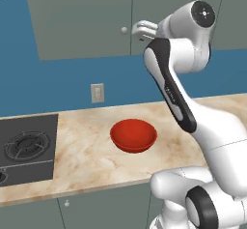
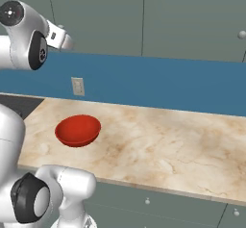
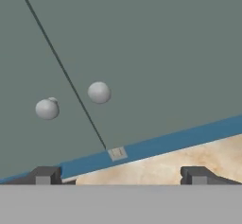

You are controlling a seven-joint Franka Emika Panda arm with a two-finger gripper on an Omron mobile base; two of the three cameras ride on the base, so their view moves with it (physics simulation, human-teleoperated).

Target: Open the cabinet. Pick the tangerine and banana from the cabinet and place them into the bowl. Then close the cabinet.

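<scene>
A: Two pale knobs (image 3: pixel 99 92) sit centre-left in the hand view; cabinet (image 1: pixel 87 15) fills the frame top, doors shut.

B: Gripper (image 3: pixel 120 175) jaws spread wide, empty (bowl (image 1: pixel 133 135) waits mid-counter). Risk: closing off-centre, fingertips could slide off that round knob.

Grey-green cabinet (image 1: pixel 87 15), glossy red bowl (image 1: pixel 133 135), beige marbled counter (image 1: pixel 87 150).
</scene>
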